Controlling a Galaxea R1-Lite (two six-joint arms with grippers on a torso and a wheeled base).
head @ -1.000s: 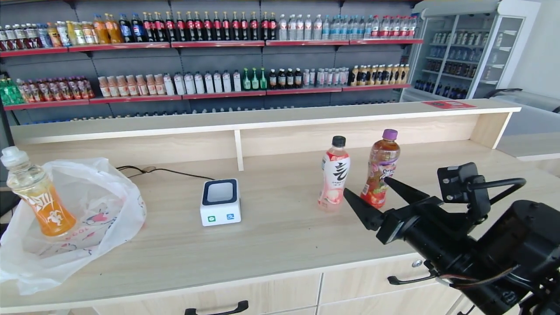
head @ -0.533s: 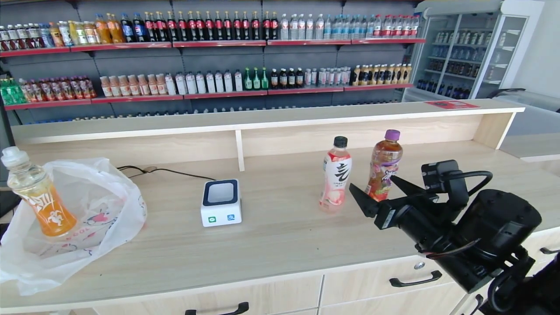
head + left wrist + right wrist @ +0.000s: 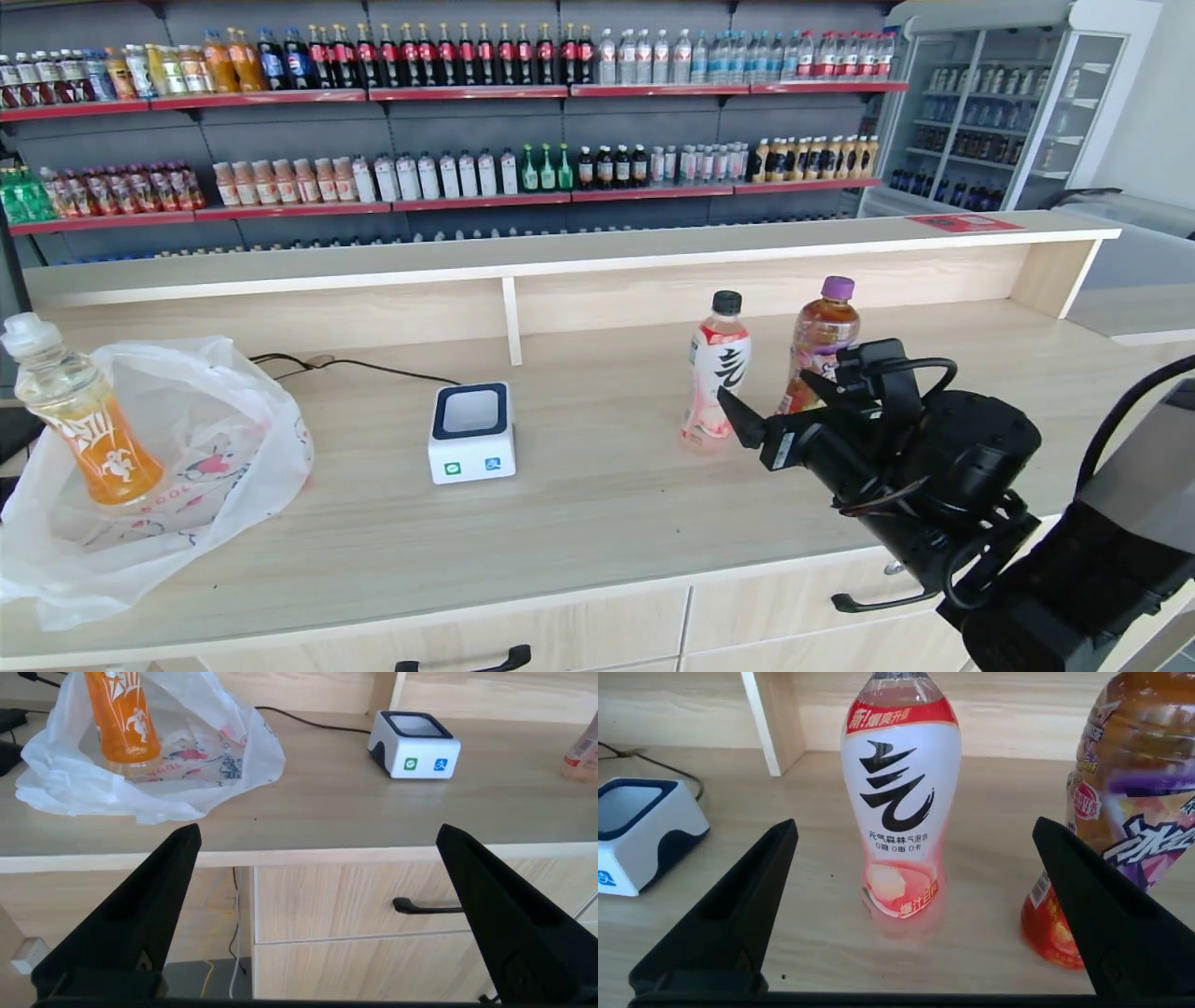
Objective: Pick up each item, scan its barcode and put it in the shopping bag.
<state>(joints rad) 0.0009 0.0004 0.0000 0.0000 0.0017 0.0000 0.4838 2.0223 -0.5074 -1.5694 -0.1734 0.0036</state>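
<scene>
A pink bottle [image 3: 715, 378] with a black cap stands upright on the counter, and a brown drink bottle [image 3: 823, 334] with a purple cap stands just right of it. My right gripper [image 3: 766, 392] is open, level with the bottles' lower halves and just in front of them. In the right wrist view the pink bottle [image 3: 898, 803] stands just beyond the open right gripper [image 3: 915, 826], with the brown bottle [image 3: 1134, 812] beside it. The white scanner [image 3: 471, 431] sits mid-counter. A white shopping bag [image 3: 243, 439] at the left holds an orange bottle [image 3: 79, 411]. My left gripper [image 3: 318, 833] is open and holds nothing, in front of the counter's edge.
A black cable [image 3: 355, 366] runs from the scanner toward the bag. The wooden counter [image 3: 579, 504] has a raised back ledge [image 3: 560, 252] with a thin divider [image 3: 510, 322]. Drawers with black handles [image 3: 462, 663] sit below. Drink shelves line the far wall.
My right arm has moved forward and to the left, bringing its open gripper up to the pink bottle. The bottles, scanner and bag have stayed put.
</scene>
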